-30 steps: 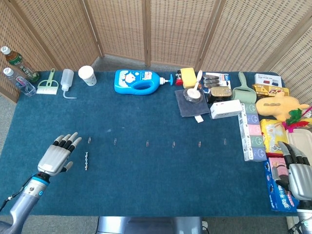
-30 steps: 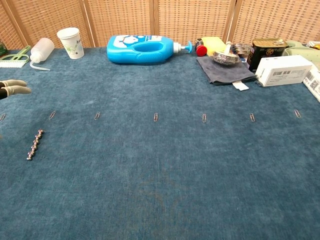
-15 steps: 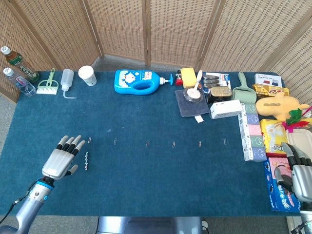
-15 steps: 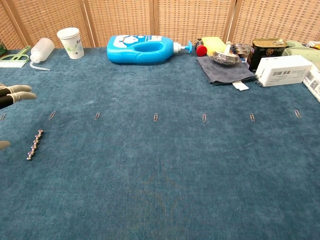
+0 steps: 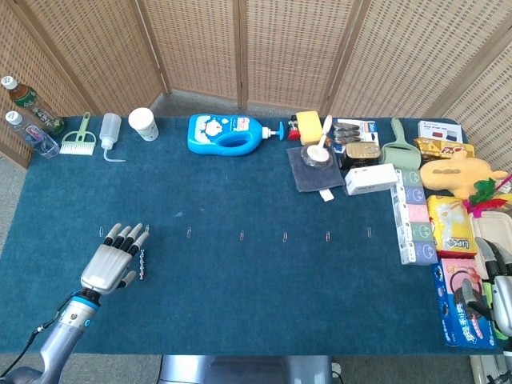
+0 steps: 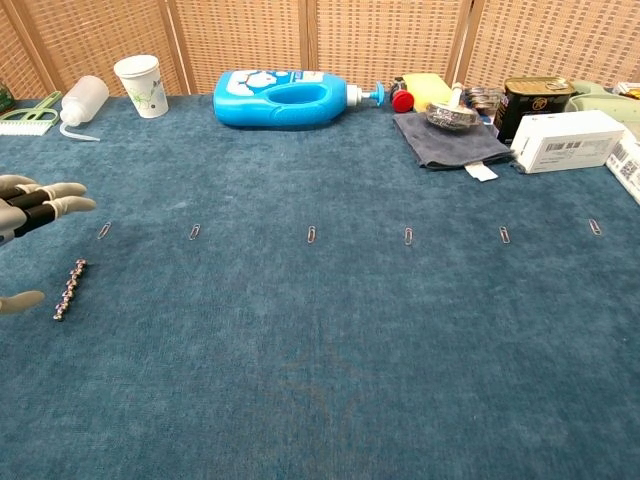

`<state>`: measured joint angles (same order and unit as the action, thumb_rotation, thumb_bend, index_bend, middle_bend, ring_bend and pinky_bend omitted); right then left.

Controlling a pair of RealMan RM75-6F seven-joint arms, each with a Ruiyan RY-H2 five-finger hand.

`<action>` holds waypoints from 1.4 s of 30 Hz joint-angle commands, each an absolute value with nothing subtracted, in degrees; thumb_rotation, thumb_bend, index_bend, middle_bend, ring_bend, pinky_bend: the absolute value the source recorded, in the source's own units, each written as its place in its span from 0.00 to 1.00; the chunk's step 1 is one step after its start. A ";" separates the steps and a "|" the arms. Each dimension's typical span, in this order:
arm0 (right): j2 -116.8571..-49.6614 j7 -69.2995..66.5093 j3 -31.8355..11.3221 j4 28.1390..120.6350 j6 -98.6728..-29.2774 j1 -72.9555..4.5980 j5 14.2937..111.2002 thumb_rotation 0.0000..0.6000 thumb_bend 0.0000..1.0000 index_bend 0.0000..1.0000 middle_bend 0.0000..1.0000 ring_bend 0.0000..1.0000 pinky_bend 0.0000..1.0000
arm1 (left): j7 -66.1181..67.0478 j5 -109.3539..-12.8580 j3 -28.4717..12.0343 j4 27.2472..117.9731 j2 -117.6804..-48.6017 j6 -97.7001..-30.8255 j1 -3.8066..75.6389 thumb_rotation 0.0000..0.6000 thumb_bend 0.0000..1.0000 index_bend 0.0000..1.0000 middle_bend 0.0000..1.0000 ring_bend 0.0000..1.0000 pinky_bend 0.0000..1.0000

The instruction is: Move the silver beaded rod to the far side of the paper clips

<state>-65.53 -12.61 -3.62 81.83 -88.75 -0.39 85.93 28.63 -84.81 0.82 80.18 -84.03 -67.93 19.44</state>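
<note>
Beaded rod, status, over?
Left robot hand open beside beaded rod, not gripping. Rod flat, near side of paper clips. Right robot hand idle. Path unobstructed.

left hand (image 5: 112, 262) lies flat with fingers spread near the table's (image 5: 240, 304) front left corner, just beside the silver beaded rod (image 5: 142, 264); the paper clips (image 5: 242, 235) line up across the middle.

Left hand (image 5: 113, 258) flat, fingers spread, empty; right hand (image 5: 498, 290) at the frame edge, seemingly loosely curled.
</note>
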 commanded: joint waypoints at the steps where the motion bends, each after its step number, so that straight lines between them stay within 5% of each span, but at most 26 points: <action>1: -65.65 -12.99 -3.62 81.44 -88.77 -0.29 85.90 1.00 0.50 0.00 0.15 0.11 0.16 | 28.89 -84.58 0.91 80.10 -84.17 -67.83 19.45 0.85 0.27 0.00 0.00 0.00 0.05; 42: -66.22 -15.47 -3.90 79.08 -89.97 1.57 85.23 1.00 0.50 0.00 0.15 0.11 0.16 | 32.11 -81.96 -0.19 77.42 -88.03 -65.81 22.06 0.84 0.27 0.00 0.00 0.00 0.02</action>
<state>-66.21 -15.44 -3.89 79.11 -89.96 1.55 85.25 32.02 -82.06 -0.12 77.43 -87.94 -65.89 21.98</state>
